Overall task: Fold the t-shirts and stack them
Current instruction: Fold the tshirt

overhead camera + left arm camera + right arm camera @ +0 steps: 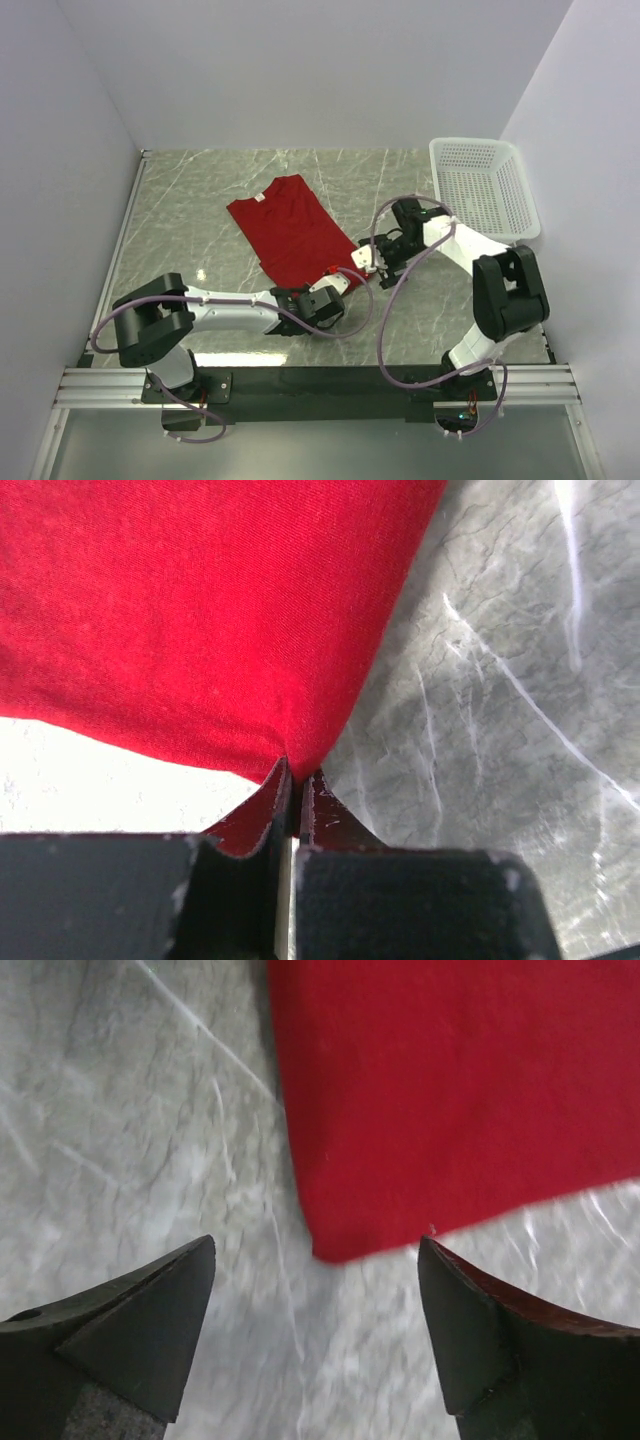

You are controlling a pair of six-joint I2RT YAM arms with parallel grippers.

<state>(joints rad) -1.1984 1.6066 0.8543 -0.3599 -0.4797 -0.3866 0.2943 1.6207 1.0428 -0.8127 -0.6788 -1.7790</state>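
Observation:
A deep red t-shirt [290, 230] lies folded into a long strip on the marble table [200, 200], with its white neck tag at the far end. My left gripper [300, 291] sits at the shirt's near edge. In the left wrist view it [295, 772] is shut, pinching a corner of the red cloth [200, 610] between its fingers. My right gripper [363, 262] hovers at the shirt's near right corner. In the right wrist view it [318, 1243] is open, and the cloth's rounded corner [440, 1090] lies just ahead between its fingertips, with no contact showing.
A white mesh plastic basket [485, 188] stands at the back right of the table, against the right wall. White walls close in the left, back and right sides. Both arms' cables loop over the near part of the table.

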